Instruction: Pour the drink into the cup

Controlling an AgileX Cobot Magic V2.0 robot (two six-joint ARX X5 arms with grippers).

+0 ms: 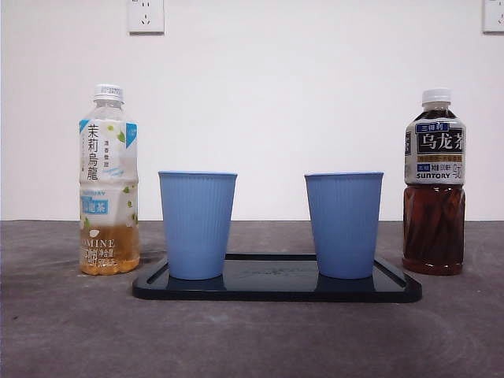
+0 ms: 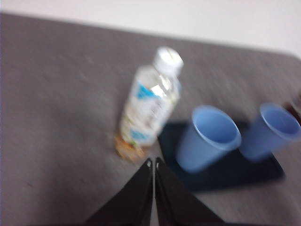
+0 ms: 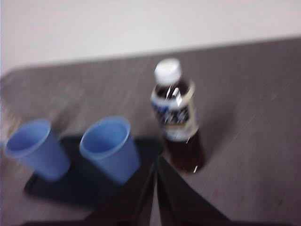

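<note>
Both wrist views smeared by blur; we cannot read the label on the pale tea bottle (image 2: 149, 106) or on the dark tea bottle (image 3: 178, 117) there. In the left wrist view the frame edge cuts the dark bottle to a sliver. In the front view neither arm shows. We see no inside of either blue cup (image 1: 197, 224) from table height.
</note>
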